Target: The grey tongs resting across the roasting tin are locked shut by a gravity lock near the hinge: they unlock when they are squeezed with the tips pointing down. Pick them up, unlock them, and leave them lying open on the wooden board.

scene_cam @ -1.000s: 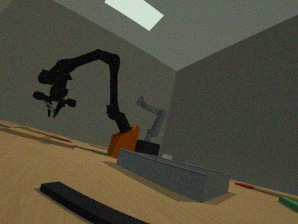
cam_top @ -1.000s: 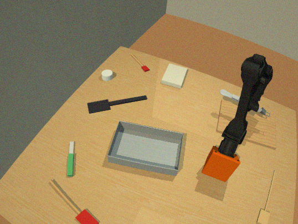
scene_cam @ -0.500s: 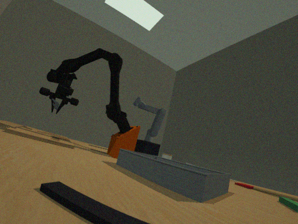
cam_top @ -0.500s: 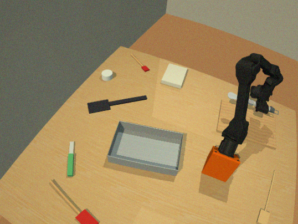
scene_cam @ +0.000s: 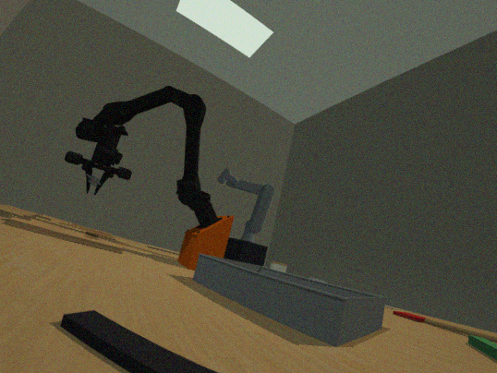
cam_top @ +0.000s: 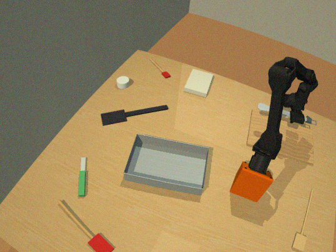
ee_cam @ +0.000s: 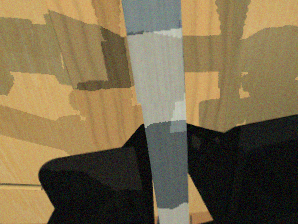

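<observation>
The grey tongs (cam_top: pixel 263 108) (ee_cam: pixel 159 75) are off the tin, held in the air above the wooden board (cam_top: pixel 258 138). In the top view their rounded end points left and a small loop-like end shows at right; they look roughly level. In the exterior view only a small piece of them shows, between the fingers. My gripper (cam_top: pixel 297 121) (scene_cam: pixel 91 192) (ee_cam: pixel 157 126) is shut on the tongs, its fingers pointing down. The arms look close together, but whether the lock is engaged cannot be told. The roasting tin (cam_top: pixel 163 185) (scene_cam: pixel 268 295) stands empty mid-table.
A black spatula (cam_top: pixel 113 117) (scene_cam: pixel 115 343), a cream block (cam_top: pixel 199 82) and a white round pot (cam_top: pixel 123 82) lie beyond the tin. A green-handled tool (cam_top: pixel 82 183) and a red-headed tool (cam_top: pixel 100 243) lie left. A wooden tool (cam_top: pixel 300 241) lies near the orange base (cam_top: pixel 250 184).
</observation>
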`<state>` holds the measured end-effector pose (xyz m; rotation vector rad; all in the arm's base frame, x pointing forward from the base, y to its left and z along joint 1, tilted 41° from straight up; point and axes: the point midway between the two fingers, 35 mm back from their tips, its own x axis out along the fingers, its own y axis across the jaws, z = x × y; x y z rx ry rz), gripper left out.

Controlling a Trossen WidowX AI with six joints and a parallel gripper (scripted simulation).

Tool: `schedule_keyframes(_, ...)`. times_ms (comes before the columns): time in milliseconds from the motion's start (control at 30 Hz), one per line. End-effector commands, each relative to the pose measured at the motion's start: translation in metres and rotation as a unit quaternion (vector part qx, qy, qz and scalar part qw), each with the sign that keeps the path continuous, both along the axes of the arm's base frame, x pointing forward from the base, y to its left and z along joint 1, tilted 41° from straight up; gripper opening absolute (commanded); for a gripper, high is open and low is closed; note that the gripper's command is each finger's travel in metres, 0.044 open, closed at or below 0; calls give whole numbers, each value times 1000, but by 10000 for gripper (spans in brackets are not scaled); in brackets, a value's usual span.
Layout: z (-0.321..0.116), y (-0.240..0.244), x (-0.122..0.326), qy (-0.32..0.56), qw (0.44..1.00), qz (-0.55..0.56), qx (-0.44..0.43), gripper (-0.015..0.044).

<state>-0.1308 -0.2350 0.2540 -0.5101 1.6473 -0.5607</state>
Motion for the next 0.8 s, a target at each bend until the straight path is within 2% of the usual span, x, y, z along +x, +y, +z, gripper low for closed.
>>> schedule_keyframes(0,-1,4,4,20,999,-23,17,-150)
schedule_keyframes(400,-3,13,11,92,990,-94,56,-150)
schedule_keyframes(767,7,22,15,170,971,-158,53,-150)
